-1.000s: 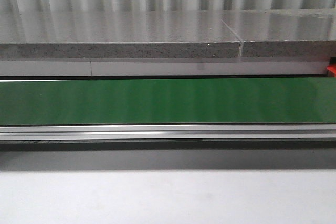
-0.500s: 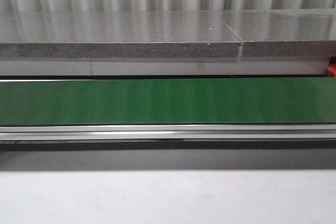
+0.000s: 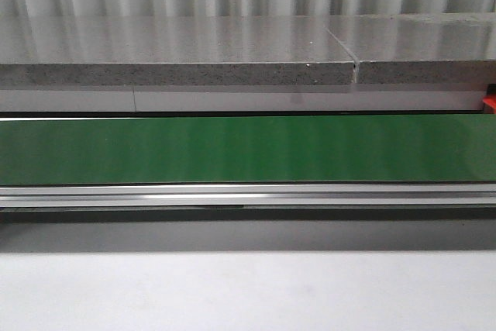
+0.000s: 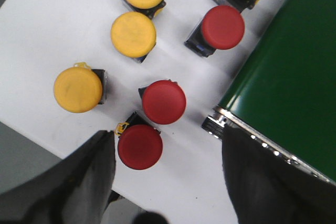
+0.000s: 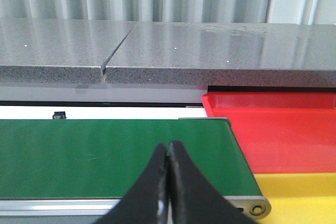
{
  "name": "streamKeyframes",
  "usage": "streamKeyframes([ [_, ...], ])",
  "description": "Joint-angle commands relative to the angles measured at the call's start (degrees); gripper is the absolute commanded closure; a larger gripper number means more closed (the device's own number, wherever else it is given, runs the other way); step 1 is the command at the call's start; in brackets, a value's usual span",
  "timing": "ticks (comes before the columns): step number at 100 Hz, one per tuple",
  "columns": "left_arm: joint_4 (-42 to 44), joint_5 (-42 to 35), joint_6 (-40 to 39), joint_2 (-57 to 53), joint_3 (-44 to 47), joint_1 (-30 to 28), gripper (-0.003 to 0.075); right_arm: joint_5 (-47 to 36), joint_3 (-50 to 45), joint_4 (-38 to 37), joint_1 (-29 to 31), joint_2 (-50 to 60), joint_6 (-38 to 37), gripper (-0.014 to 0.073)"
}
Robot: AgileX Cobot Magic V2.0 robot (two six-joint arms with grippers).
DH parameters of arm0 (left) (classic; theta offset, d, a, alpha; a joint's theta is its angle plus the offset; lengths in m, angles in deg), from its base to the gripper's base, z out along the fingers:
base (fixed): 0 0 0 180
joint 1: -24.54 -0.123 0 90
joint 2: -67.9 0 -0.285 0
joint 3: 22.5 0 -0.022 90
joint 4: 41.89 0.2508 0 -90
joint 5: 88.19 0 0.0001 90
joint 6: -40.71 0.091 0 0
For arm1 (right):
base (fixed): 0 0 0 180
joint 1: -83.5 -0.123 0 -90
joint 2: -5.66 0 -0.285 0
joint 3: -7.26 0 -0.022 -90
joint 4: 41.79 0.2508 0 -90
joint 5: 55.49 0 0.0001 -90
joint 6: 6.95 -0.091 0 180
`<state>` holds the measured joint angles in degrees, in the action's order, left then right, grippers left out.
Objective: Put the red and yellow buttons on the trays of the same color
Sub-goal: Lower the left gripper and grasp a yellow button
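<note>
Green belt [image 3: 248, 149] fronts grey stone ledge [image 3: 178, 56]; left fingers [image 4: 84, 182] apart, right fingers [image 5: 181, 182] together.

Green conveyor belt [image 3: 248, 149] below a grey stone slab [image 3: 178, 52].

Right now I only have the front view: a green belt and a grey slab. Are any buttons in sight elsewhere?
Observer: Yes, the left wrist view shows three yellow buttons and four red buttons on a white surface.
Operator: Is the left gripper holding one?
Observer: No, the left gripper is open, above a red one.
Operator: And the trays?
Observer: The right wrist view shows a red tray and a yellow tray past the belt end.
</note>
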<state>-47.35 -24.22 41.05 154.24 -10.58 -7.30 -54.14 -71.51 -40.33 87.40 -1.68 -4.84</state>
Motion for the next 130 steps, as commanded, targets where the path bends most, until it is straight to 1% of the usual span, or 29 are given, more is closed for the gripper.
streamKeyframes([
  [1,-1.75,-0.01,1.2,2.5,-3.86,-0.92,0.0281,-4.34,0.84,-0.41,0.29,0.79,-0.01,0.0632],
  [24,-1.37,1.56,1.3,11.45,-9.88,-2.06,0.0281,-4.34,0.84,-0.41,0.29,0.79,-0.01,0.0632],
  [36,-1.37,5.6,1.3,15.51,-13.2,-2.21,0.0281,-4.34,0.84,-0.41,0.29,0.79,-0.01,0.0632],
  [53,-0.75,8.81,1.3,20.36,-16.73,-2.21,0.0281,-4.34,0.84,-0.41,0.29,0.79,-0.01,0.0632],
  [76,0.52,8.76,1.3,24.07,-18.37,-2.21,0.0281,-4.34,0.84,-0.41,0.29,0.79,-0.01,0.0632],
  [122,1.03,6.91,1.19,28.75,-18.45,-1.61,0.0282,-4.34,0.84,-0.41,0.29,0.79,-0.01,0.0632],
  [130,1.3,6.63,1.19,29.51,-18.45,-1.61,0.0295,-4.34,0.84,-0.41,0.29,0.79,-0.01,0.0632],
])
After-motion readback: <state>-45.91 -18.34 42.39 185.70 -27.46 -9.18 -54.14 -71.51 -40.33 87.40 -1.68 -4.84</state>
